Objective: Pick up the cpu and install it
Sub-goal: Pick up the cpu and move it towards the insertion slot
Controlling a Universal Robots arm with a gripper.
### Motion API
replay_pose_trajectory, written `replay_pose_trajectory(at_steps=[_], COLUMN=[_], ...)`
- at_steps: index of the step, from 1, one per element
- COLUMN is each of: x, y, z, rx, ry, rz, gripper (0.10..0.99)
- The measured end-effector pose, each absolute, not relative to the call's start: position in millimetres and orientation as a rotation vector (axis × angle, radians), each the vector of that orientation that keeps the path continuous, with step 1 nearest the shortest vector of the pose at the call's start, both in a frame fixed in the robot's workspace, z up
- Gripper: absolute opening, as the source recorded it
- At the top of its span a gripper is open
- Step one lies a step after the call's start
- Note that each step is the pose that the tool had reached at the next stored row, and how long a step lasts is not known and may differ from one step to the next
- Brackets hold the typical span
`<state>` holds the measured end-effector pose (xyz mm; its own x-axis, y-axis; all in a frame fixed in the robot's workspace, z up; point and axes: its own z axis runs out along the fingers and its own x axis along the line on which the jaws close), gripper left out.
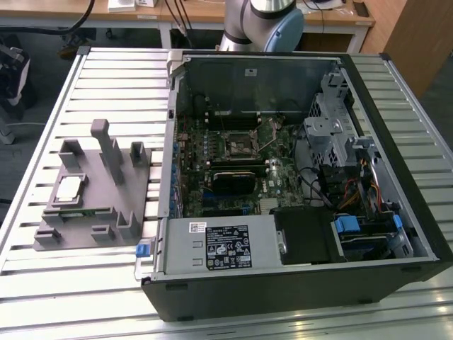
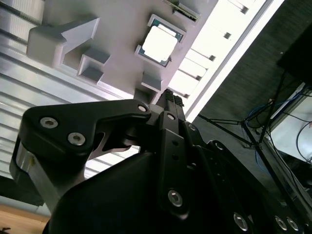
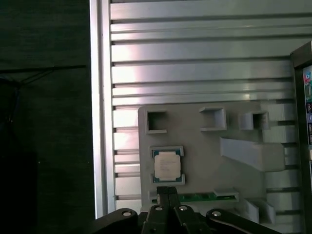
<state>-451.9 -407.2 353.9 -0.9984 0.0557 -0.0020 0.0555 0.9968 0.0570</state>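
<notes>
The cpu [image 1: 69, 188] is a small square chip with a shiny silver top. It lies flat in a recess of the grey holder block [image 1: 99, 205] on the slatted table, at the exterior view's left. Both wrist views look down on the cpu [image 3: 167, 165] [image 2: 158, 44] from above. My gripper [image 3: 168, 194] [image 2: 170, 99] hangs over the holder, apart from the chip, its two black fingers pressed together with nothing between them. The black-framed socket [image 1: 237, 145] sits on the motherboard inside the open computer case [image 1: 396, 142].
A green memory stick [image 3: 204, 197] lies in a slot of the holder beside the cpu. Grey posts [image 1: 106, 145] rise from the holder. The arm's base [image 1: 262, 21] stands behind the case. The table edge [image 3: 100, 122] drops to dark floor.
</notes>
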Motion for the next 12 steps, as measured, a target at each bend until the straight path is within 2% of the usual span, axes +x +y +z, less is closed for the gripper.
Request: replay_pose_trajectory(at_steps=[12], x=[-451.8], y=[-408.5], z=[334.9], rx=[0.028], ry=[3.145], rz=[0.089], gripper=[0.106])
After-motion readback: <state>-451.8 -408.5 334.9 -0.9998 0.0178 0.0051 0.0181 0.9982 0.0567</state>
